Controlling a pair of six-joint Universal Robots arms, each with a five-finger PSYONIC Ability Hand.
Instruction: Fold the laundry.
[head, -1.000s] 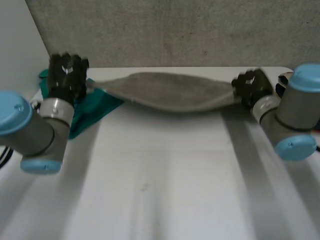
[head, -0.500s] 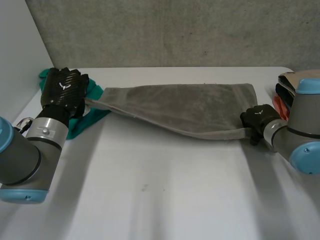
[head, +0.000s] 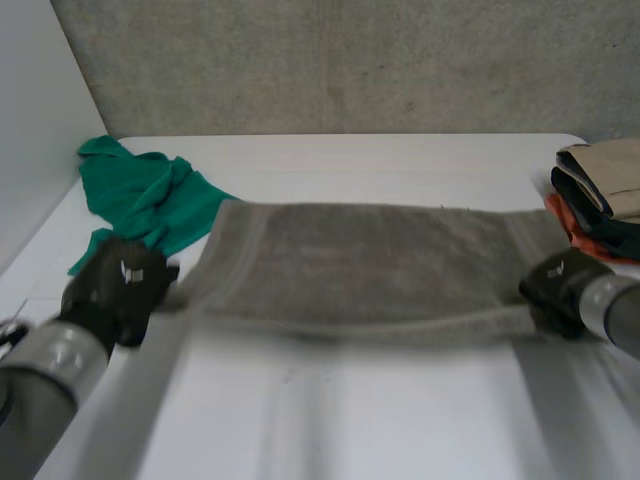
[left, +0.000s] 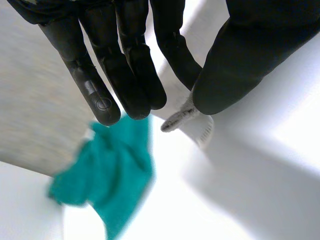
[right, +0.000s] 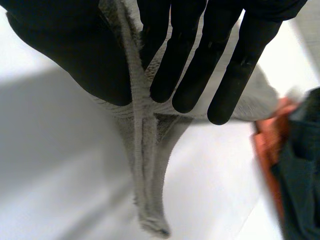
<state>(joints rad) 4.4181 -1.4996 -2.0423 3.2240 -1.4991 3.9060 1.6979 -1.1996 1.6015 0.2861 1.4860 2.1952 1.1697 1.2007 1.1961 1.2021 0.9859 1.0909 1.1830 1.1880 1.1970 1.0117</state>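
Clearly the grey towel (head: 360, 265) is soft, light terry with a thicker hem, so I expect it to sag unless kept taut. The hem corners are the best places to hold it. It lies spread wide across the tabletop (head: 350, 430), though I can't tell whether its middle rests flat or hangs just clear. My left robot hand (head: 118, 290) pinches the towel's near left corner between thumb and fingers. My right robot hand (head: 556, 290) pinches the hem at its near right corner. Beyond the towel's left end lies a green cloth (head: 150, 200), and just beside its right end is a stack of folded clothes (head: 600, 190).
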